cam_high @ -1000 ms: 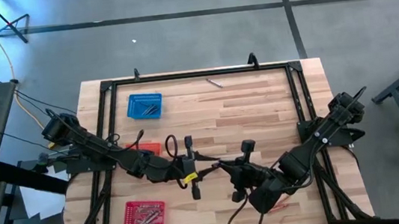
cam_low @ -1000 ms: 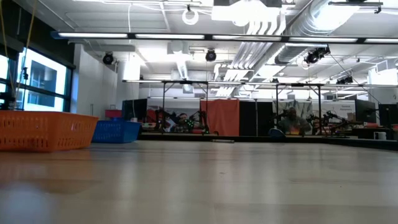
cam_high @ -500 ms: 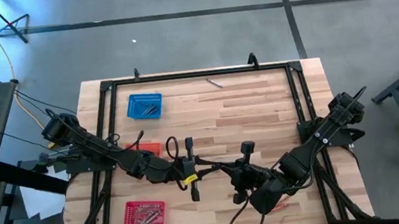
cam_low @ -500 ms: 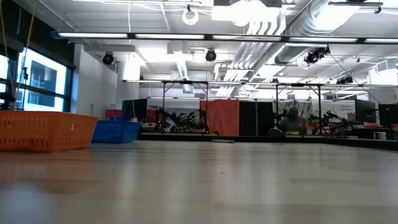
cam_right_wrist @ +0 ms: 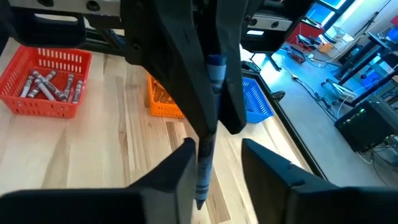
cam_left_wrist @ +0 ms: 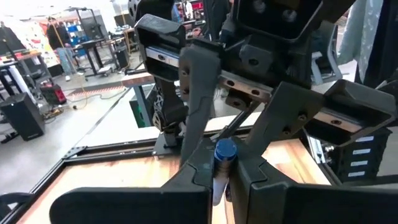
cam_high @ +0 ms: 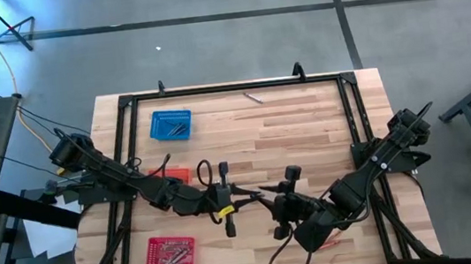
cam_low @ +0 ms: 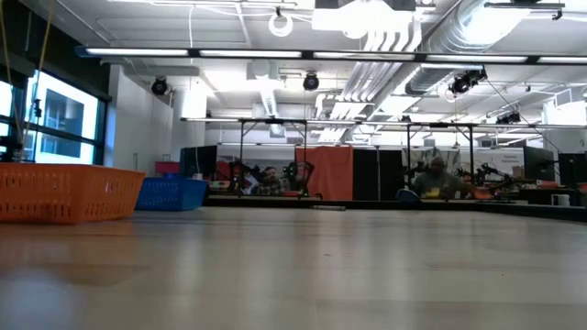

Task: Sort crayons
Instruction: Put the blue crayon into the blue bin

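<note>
Now I'm holding the blue crayon [cam_right_wrist: 208,118] in the left gripper [cam_left_wrist: 222,169] jaws — they're clamping it crosswise. Right gripper [cam_right_wrist: 214,168] jaws are standing parted around its lower end — a mid-counter handoff, both arms meeting.

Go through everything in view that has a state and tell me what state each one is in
Blue crayon: clamped in the left gripper, off the table.
Left gripper: shut on the blue crayon.
Right gripper: open, fingers either side of the crayon.
Red basket: holds several crayons.
Blue basket: holds a few crayons.
Orange basket: contents mostly hidden.
</note>
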Action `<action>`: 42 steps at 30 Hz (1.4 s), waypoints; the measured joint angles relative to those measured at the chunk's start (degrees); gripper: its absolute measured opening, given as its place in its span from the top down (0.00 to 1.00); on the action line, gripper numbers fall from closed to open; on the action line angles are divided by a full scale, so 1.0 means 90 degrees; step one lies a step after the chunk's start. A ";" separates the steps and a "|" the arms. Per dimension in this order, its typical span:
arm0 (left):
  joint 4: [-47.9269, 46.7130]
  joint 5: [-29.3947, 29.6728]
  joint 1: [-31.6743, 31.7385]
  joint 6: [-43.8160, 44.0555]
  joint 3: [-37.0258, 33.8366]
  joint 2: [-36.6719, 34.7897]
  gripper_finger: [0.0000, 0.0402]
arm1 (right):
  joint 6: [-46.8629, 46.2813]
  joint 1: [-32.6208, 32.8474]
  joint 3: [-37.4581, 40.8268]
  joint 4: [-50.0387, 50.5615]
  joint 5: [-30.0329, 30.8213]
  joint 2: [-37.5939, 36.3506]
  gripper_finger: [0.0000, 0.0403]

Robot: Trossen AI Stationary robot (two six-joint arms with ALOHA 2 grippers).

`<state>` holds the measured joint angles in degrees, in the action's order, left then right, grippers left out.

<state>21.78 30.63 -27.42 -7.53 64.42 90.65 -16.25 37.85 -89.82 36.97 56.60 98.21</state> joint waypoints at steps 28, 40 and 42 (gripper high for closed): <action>-0.4200 0.4883 0.0578 0.0419 -0.0002 -0.0144 0.98 | -0.3115 0.0372 -0.0002 0.2643 -0.0197 -0.0036 0.57; -0.8039 0.1001 0.3838 0.3345 -0.0338 0.0041 0.98 | -0.4318 0.0551 -0.0002 0.3465 -0.0262 -0.0032 0.57; -0.8012 0.0271 0.4333 0.3084 -0.0383 0.0034 0.98 | -0.4318 0.0551 -0.0002 0.3468 -0.0267 -0.0032 0.57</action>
<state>-50.33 33.07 11.58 20.22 60.97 90.96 -55.11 42.81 -89.84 68.18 54.19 97.93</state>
